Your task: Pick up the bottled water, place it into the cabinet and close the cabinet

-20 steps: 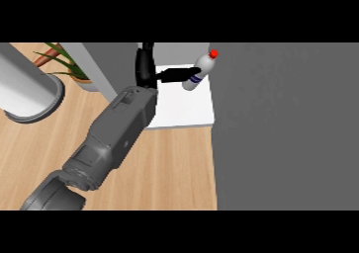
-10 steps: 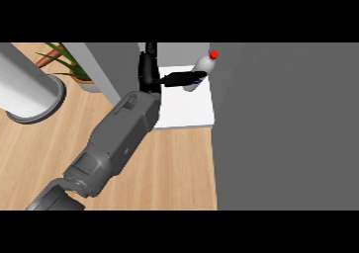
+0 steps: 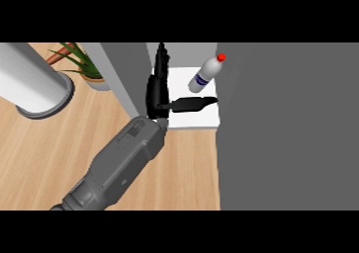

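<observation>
Bottled water (image 3: 206, 74), red cap (blue label), tilted.

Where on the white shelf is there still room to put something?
The white shelf is bare along its front edge, below the hand. Its back right corner is taken by the bottle, and the hand fills the middle. The wooden floor at left is also mostly bare.

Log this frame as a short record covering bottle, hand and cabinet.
bottle: clear plastic water bottle with red cap, tilted, on white cabinet shelf
hand: black left hand, open, just below the bottle, not curled round it
cabinet: shelf exposed, not closed; dark grey panel at right
other: potted plant, upper left
</observation>
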